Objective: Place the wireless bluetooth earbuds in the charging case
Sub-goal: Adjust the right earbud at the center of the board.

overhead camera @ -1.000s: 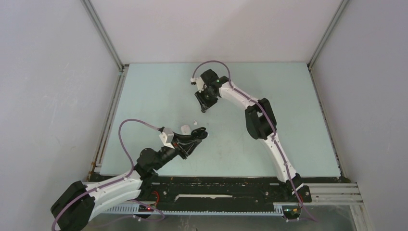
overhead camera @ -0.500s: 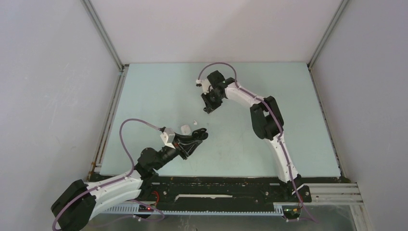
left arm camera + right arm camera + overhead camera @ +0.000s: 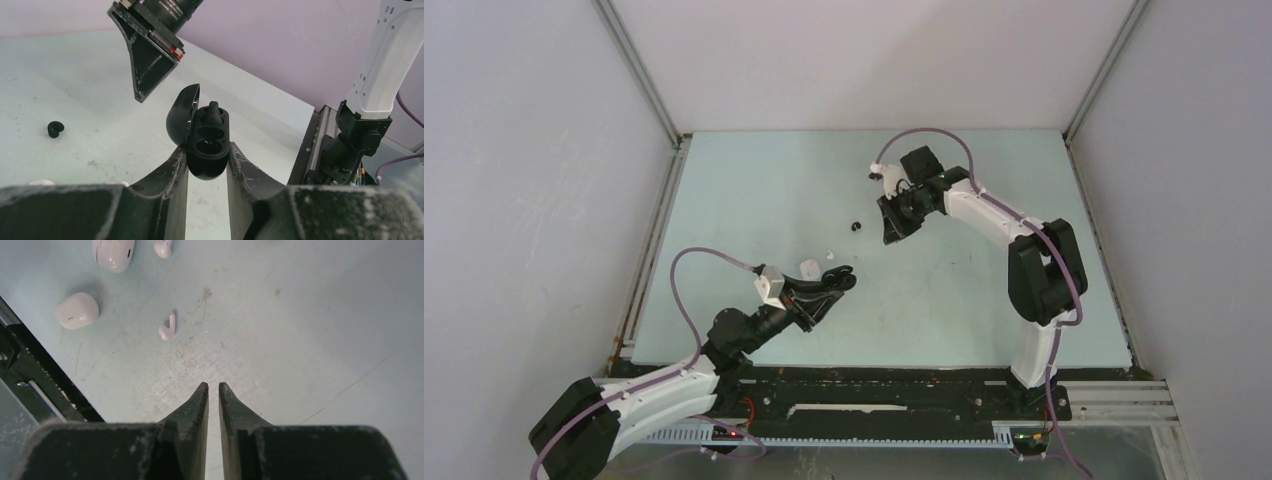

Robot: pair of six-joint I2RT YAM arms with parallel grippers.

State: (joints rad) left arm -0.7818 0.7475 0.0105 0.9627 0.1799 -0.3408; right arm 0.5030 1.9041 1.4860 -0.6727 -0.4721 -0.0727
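From above, the black earbud lies loose on the tabletop, just left of the right tool, which hangs tilted over it. The left tool sits nearer the arm bases, well apart from that bud, with two small white items close by its far side. The step in hand looks like the fetch: a bud has yet to be picked up and carried to the case.

The left wrist view shows the left tool pinching a black charging case by its lower shell. The case stands upright with its lid swung open to the left. Two round sockets face the camera and look empty. A small dark knob rises at the far rim; whether that is a seated bud I cannot tell. The bud on the tabletop is a tiny curled black shape, glossy and likely to skid if nudged.

The right wrist view shows the right tool's two tips pressed almost together, with only a slit between them and nothing in it. Below lie two white earbuds and two white cases; the black bud is out of frame here. Next, I judge, this tool must spread, drop squarely over the black bud and close gently. It must then bring the bud stem-down to an open socket while the left tool keeps the case steady.
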